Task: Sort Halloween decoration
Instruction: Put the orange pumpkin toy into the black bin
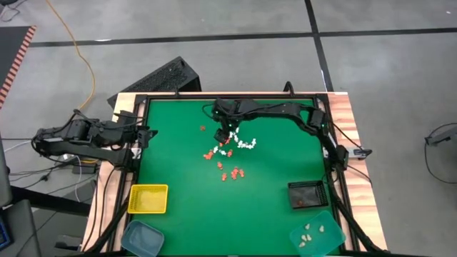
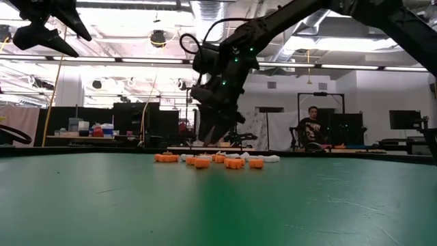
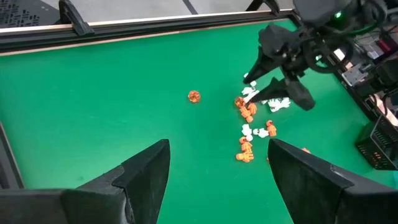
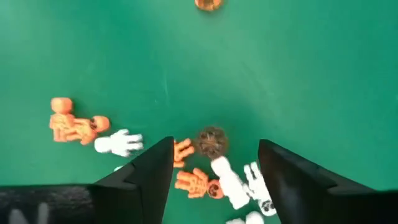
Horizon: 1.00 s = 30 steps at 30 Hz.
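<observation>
High view shows you that the sorting is only begun: a few cream pieces lie in the teal tray [image 1: 316, 235] at the desk's near right corner and something small in the black tray [image 1: 308, 194], while most trinkets [image 1: 228, 151] are scattered mid-desk. Your right tool [image 1: 223, 135] hangs over this pile with fingers apart, gripping nothing. Your left tool [image 1: 143, 135] waits open at the left edge, and the yellow tray [image 1: 148, 198] looks unfilled.
</observation>
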{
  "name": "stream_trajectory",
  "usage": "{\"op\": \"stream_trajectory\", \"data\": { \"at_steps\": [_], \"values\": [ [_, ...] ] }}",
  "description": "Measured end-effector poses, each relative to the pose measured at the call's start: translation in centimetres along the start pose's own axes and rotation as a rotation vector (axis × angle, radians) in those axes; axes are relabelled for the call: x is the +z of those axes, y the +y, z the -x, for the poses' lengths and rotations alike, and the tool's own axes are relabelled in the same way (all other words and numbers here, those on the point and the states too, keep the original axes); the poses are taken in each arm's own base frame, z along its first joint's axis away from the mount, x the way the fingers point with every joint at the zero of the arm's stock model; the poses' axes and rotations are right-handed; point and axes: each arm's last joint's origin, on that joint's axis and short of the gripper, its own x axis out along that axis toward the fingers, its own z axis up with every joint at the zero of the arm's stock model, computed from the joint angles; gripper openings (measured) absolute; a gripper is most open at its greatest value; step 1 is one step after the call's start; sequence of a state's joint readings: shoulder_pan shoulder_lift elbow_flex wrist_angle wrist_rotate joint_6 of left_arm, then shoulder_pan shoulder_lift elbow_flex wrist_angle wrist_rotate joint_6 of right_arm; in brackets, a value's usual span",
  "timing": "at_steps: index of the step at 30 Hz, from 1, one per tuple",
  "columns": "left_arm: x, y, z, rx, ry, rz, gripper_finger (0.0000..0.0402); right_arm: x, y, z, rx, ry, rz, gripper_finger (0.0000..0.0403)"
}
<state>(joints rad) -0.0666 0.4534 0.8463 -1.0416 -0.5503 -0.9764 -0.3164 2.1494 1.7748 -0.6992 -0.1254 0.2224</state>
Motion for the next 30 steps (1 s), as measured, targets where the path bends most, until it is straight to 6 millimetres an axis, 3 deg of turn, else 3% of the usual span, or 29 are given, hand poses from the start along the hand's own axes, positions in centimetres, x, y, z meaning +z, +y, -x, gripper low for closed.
{"op": "stream_trajectory", "data": {
  "at_steps": [12,22,30],
  "values": [
    [0.0,0.0,0.0,0.003,-0.004,0.0,0.0261,0.0,0.7,-0.9,-0.105,-0.046,0.009,0.0241],
    [0.0,0.0,0.0,0.003,-0.004,0.005,0.0261,-1.0,1.2,-3.6,-0.112,0.01,0.001,0.024],
    [0.0,0.0,0.0,0.004,-0.005,0.012,0.0261,-1.2,1.2,-3.8,-0.116,0.025,-0.026,0.0232]
  ]
}}
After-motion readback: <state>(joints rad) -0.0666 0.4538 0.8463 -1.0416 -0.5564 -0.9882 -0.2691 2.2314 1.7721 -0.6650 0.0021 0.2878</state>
